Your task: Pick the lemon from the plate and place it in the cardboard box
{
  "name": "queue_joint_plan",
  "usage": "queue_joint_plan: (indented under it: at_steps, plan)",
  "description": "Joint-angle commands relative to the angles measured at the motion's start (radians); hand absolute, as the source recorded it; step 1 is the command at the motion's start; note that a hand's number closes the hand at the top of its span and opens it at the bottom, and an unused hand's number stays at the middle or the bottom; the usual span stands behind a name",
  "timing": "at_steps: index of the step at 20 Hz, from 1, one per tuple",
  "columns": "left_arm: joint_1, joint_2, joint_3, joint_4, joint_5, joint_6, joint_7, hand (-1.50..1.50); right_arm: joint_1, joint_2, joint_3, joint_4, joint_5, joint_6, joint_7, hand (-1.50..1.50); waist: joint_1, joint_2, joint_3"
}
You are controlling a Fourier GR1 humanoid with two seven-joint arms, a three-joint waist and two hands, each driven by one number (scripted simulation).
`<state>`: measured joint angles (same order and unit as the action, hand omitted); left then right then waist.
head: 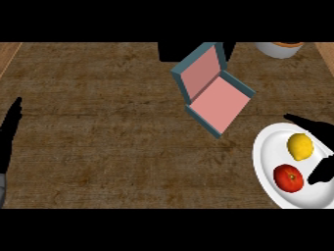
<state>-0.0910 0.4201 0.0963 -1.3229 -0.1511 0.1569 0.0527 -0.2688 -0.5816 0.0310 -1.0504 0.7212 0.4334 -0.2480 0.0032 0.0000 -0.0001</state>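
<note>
Kitchen: wooden counter, plate of fruit

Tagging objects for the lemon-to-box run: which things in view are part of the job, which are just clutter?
Job:
- lemon, on the plate
- plate, white, at right
- cardboard box, open, pink inside
- right robot hand, open over the plate beside the lemon

Lying about:
- tomato, also on the plate
- white bowl at the top edge
- left robot hand, resting at left edge

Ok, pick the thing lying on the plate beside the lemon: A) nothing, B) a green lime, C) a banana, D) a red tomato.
D: a red tomato lies on the white plate just below the yellow lemon.
</note>
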Motion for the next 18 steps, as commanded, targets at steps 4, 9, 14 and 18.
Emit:
queue_joint_plan:
  at_steps: [4, 9, 14, 18]
  plan:
    - [-0.031, -0.026, 0.024, 0.014, -0.052, -0.001, 0.001, 0.00, -0.014, 0.061, -0.025, 0.112, 0.084, -0.105, -0.009, 1.50, -0.001, 0.000, 0.000]
    - [-0.051, -0.019, 0.049, 0.064, -0.014, -0.040, -0.029, 0.00, -0.062, 0.118, -0.015, 0.189, 0.175, -0.352, -0.033, 1.50, 0.003, 0.003, 0.001]
    - [-0.008, -0.003, 0.056, -0.017, -0.017, -0.070, 0.014, 0.00, -0.105, 0.056, -0.066, 0.198, 0.187, -0.415, -0.078, 1.50, 0.003, 0.000, 0.001]
    - [0.014, -0.070, 0.027, -0.039, -0.081, 0.005, 0.000, 0.00, -0.196, 0.015, -0.110, 0.357, 0.183, -0.427, -0.205, 1.50, 0.009, 0.003, 0.001]
